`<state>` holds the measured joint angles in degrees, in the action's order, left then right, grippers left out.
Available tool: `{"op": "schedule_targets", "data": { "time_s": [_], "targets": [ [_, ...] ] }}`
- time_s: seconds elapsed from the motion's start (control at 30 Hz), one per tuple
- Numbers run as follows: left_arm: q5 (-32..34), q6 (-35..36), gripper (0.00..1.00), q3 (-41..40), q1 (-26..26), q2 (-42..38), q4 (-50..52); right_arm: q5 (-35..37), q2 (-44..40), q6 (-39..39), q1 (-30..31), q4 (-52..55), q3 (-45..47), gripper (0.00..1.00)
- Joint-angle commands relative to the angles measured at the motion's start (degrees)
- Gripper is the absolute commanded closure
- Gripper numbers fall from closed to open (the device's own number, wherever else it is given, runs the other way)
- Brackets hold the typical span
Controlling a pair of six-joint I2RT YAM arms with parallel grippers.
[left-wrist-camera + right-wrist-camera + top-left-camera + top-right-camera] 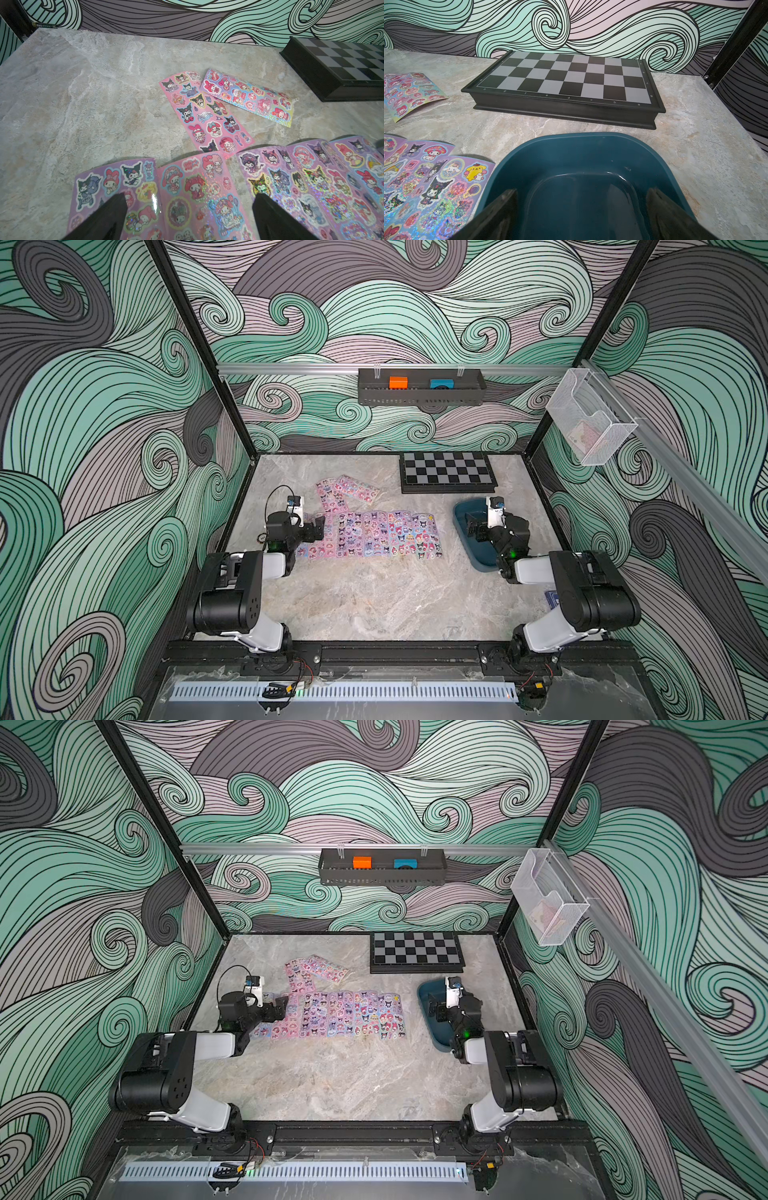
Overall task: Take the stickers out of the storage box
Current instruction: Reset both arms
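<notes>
Several pink, purple and pale blue stickers (382, 537) (349, 1013) lie side by side on the marble table, and two more sheets (340, 493) (207, 116) lie just behind them. The dark teal storage box (463, 514) (428, 990) stands to their right. In the right wrist view the part of its inside that shows (591, 139) holds nothing. My left gripper (318, 526) (190, 196) hangs open over the left end of the sticker row, gripping nothing. My right gripper (473, 526) (582, 190) is open above the box, nothing between its fingers.
A folded black chessboard (448, 472) (566, 83) lies at the back of the table. A black perforated tray (422, 391) with an orange and a blue block hangs on the back wall. A clear bin (590, 418) hangs at the right. A dark blue card pack (552, 599) peeks from behind the right arm.
</notes>
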<state>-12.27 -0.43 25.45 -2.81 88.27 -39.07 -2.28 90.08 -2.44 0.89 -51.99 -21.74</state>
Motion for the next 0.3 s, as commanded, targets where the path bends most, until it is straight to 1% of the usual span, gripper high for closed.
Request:
{"op": "schedule_targets", "data": {
  "time_s": [0.0, 0.27],
  "targets": [
    [-0.9, 0.7, 0.01, 1.1, 0.2, -1.1, -0.6, -1.1, -0.6, -0.4, -0.2, 0.1, -1.0, 0.01],
    [-0.9, 0.7, 0.02, 1.1, 0.2, -1.1, -0.6, -1.2, -0.7, -0.4, -0.3, -0.1, -0.9, 0.01]
  ]
}}
